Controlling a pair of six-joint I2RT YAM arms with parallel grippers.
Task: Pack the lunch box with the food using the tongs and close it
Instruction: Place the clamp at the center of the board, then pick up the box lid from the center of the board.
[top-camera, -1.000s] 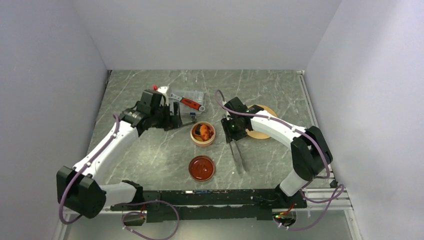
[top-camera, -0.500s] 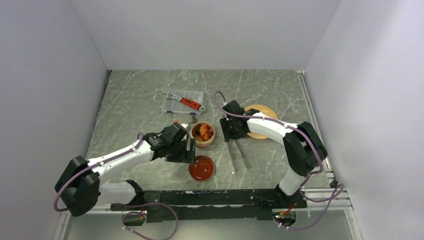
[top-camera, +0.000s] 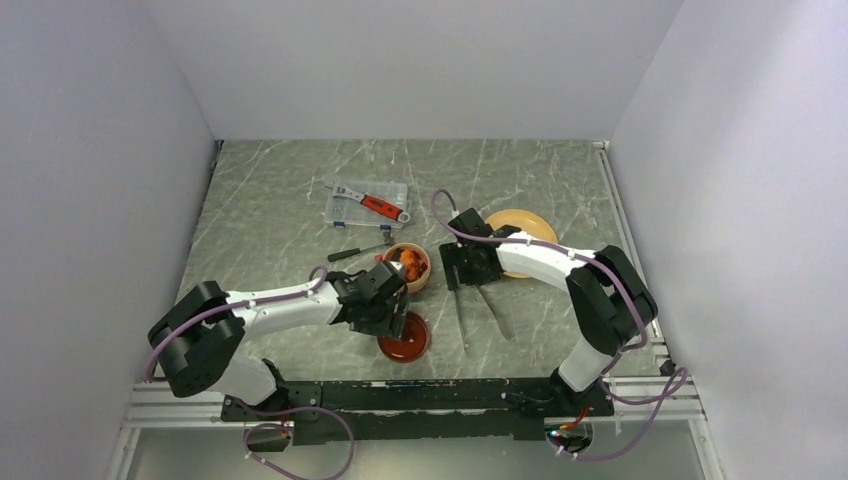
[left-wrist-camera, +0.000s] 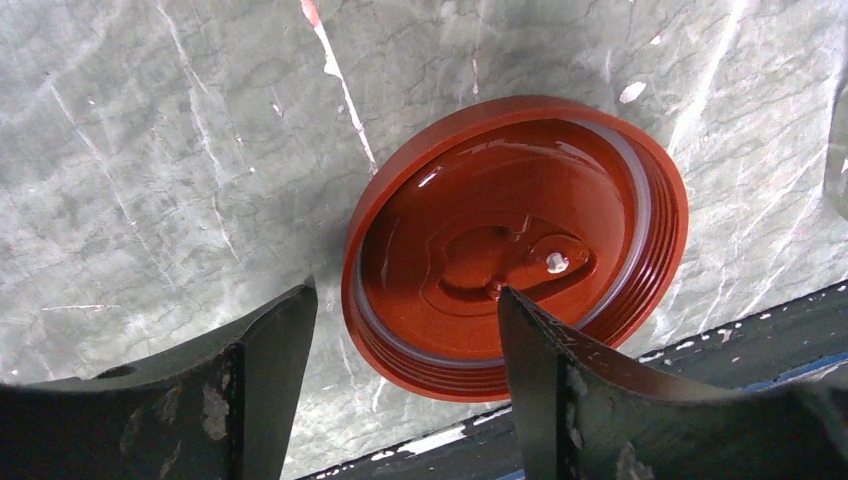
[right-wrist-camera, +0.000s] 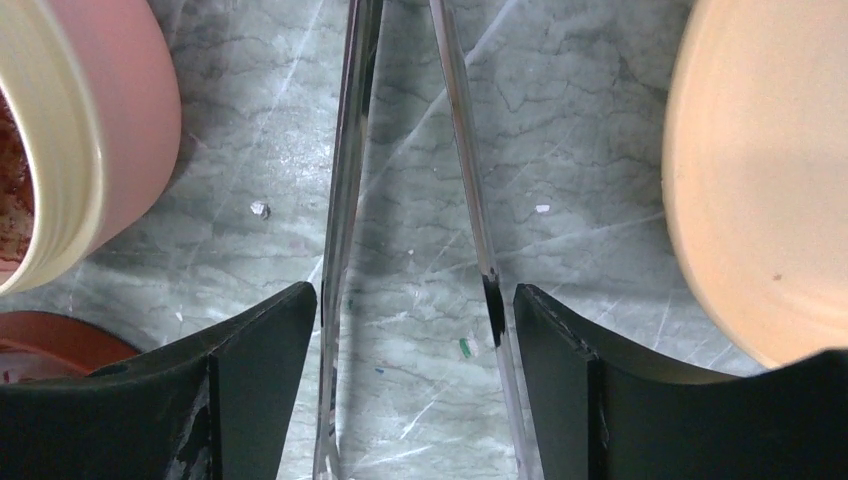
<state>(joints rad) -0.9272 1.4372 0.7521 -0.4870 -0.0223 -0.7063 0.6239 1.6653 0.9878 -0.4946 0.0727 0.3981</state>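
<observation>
Lid (left-wrist-camera: 515, 245), round, ribbed, glossy red

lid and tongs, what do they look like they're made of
Lid: probably glossy moulded plastic, dark red, with bright highlights and a ridged rim. Tongs: likely polished metal, given the thin grey arms and their mirror-like sheen.

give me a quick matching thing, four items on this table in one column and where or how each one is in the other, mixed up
1 lid
2 tongs
3 lunch box
4 plate

a yellow, to the right of the tongs
b has food in it
c dark red, under the left gripper
d lying flat between the fingers of the right gripper

Pairs: 1-c, 2-d, 3-b, 4-a
</observation>
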